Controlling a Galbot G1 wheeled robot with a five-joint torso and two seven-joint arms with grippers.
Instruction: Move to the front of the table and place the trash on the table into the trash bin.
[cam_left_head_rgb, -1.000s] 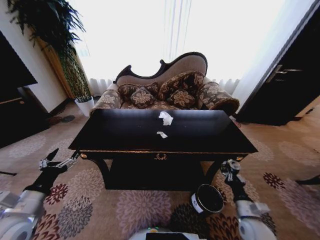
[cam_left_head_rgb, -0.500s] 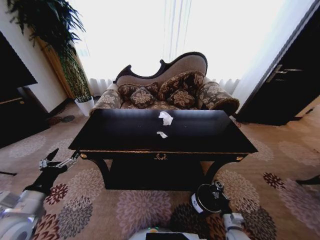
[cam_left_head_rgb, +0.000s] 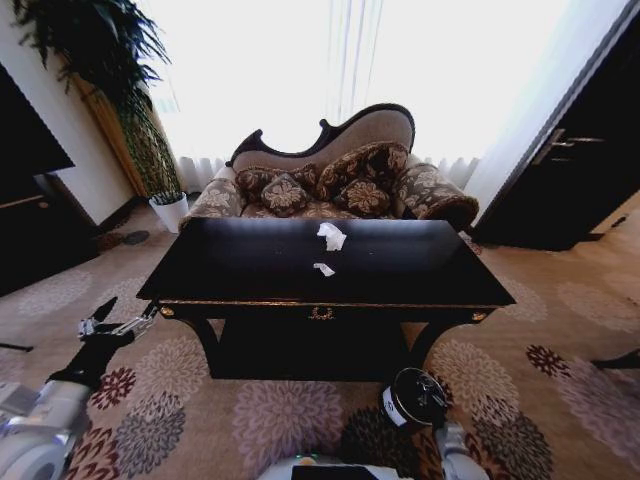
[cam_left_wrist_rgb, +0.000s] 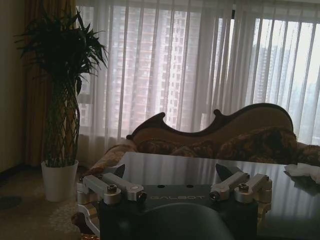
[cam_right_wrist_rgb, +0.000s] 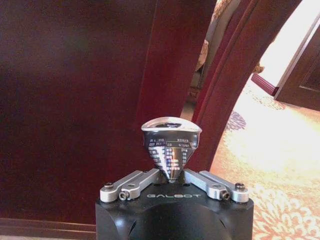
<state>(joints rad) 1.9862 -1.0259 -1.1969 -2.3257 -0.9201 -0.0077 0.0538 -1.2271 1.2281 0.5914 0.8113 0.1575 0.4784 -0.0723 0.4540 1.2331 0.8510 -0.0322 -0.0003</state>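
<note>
The glossy black table (cam_left_head_rgb: 250, 270) stands straight ahead, and its top also shows in the left wrist view (cam_left_wrist_rgb: 190, 170). On it lie trash items: a crumpled white paper wad (cam_left_head_rgb: 332, 236) (cam_left_wrist_rgb: 302, 170) and a tiny white scrap (cam_left_head_rgb: 323, 269). The black trash bin (cam_left_head_rgb: 405, 405) sits on the carpet by the table's front right leg. My right gripper (cam_left_head_rgb: 432, 390) (cam_right_wrist_rgb: 170, 176) hangs over the bin's rim, shut on a crushed can (cam_right_wrist_rgb: 170, 142). My left gripper (cam_left_head_rgb: 112, 322) (cam_left_wrist_rgb: 170, 175) is open and holds nothing, low beside the table's front left corner.
A patterned sofa (cam_left_head_rgb: 340, 180) stands behind the table. A white plant pot (cam_left_head_rgb: 170, 211) (cam_left_wrist_rgb: 59, 180) with a tall plant is at the back left. A dark cabinet stands on the left (cam_left_head_rgb: 30, 180) and a dark door is on the right (cam_left_head_rgb: 585, 160). Open carpet (cam_left_head_rgb: 250, 420) lies in front of the table.
My right arm has swung from beside the table's front right leg down and left until its gripper is over the trash bin. The left arm and the table's things have not moved.
</note>
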